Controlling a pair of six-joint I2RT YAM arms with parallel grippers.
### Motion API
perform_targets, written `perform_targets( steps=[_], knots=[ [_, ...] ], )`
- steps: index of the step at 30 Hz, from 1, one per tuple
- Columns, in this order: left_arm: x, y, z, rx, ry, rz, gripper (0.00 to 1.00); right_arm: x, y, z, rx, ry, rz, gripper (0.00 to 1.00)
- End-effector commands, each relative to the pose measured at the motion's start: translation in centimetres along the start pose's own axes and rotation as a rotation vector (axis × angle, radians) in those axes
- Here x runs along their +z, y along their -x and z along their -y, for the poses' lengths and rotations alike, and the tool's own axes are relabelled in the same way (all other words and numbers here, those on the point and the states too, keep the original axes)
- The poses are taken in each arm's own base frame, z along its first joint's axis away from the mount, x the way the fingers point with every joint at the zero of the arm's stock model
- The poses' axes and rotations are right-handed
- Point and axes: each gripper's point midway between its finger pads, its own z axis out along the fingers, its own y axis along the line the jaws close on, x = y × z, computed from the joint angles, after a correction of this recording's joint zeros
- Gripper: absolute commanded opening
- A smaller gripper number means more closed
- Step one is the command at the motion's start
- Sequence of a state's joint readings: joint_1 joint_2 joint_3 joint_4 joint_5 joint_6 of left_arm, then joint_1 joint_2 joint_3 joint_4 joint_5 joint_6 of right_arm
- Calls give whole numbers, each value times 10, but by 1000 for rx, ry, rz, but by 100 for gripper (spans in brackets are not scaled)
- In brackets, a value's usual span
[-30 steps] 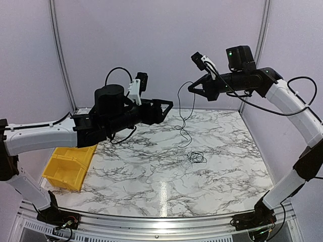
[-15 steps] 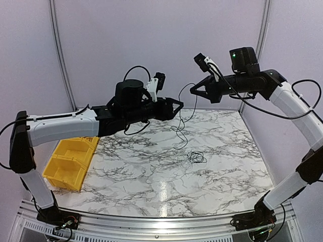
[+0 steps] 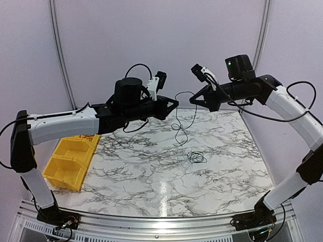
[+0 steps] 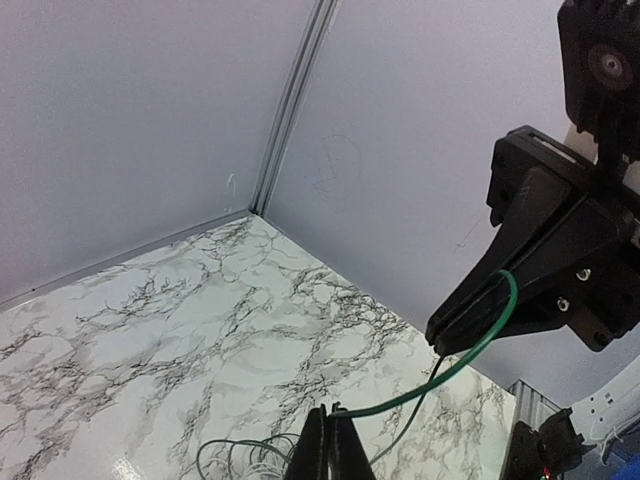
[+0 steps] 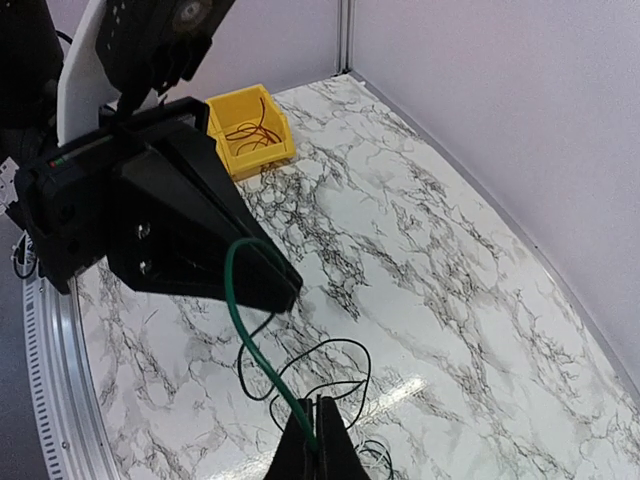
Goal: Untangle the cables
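A thin green cable (image 4: 472,346) stretches in a short arc between my two grippers, high above the marble table. My left gripper (image 4: 336,412) is shut on one part of it; my right gripper (image 5: 321,402) is shut on the cable (image 5: 240,320) a little further along. In the top view the left gripper (image 3: 176,103) and right gripper (image 3: 192,100) nearly face each other tip to tip. From them thin dark cable loops (image 3: 179,130) hang down toward a small coil (image 3: 197,157) lying on the table.
A yellow bin (image 3: 69,162) stands at the table's left edge, with a few reddish wires (image 5: 248,128) in it. Purple walls and a metal frame post (image 4: 292,100) close off the back. The marble tabletop (image 3: 151,176) spreads out below the arms.
My left arm reached right to the hanging cable and its jaws went from open to shut on it. The right gripper shifted slightly, still holding the cable.
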State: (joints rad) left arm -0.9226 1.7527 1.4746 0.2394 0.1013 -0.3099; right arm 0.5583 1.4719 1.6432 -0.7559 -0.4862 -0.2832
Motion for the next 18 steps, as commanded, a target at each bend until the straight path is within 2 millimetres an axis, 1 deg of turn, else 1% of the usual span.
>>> perform_targets(
  steps=[1, 2, 4, 6, 8, 9, 10, 11, 14, 18],
  knots=[
    [-34, 35, -12, -2, 49, 88, 0, 9, -16, -1, 2, -4, -40, 0],
    [-41, 38, -17, -6, 67, 97, 0, 11, -22, -3, 6, 4, -51, 1],
    [-56, 39, -27, -16, 93, 106, 0, 13, -30, -8, 8, 33, -61, 19],
    [-73, 38, -41, -33, 133, 111, 0, 14, -30, -12, 17, 55, -58, 33],
    [-94, 35, -59, -56, 211, 113, 0, 11, -26, -14, 9, 63, -49, 43],
    [-104, 33, -69, -61, 258, 104, 0, 9, -23, -14, 1, 61, -42, 45],
    [-116, 26, -79, -60, 309, 74, 0, 7, -22, -14, -7, 55, -43, 48],
    [-126, 26, -85, -54, 352, 72, 0, 6, -21, -12, -14, 45, -43, 49],
    [-166, 14, -110, -43, 506, 18, 0, 3, -25, -10, -24, 21, -52, 49],
    [-225, 13, -136, -38, 688, -7, 0, -2, -28, -12, -31, 9, -55, 49]
  ],
)
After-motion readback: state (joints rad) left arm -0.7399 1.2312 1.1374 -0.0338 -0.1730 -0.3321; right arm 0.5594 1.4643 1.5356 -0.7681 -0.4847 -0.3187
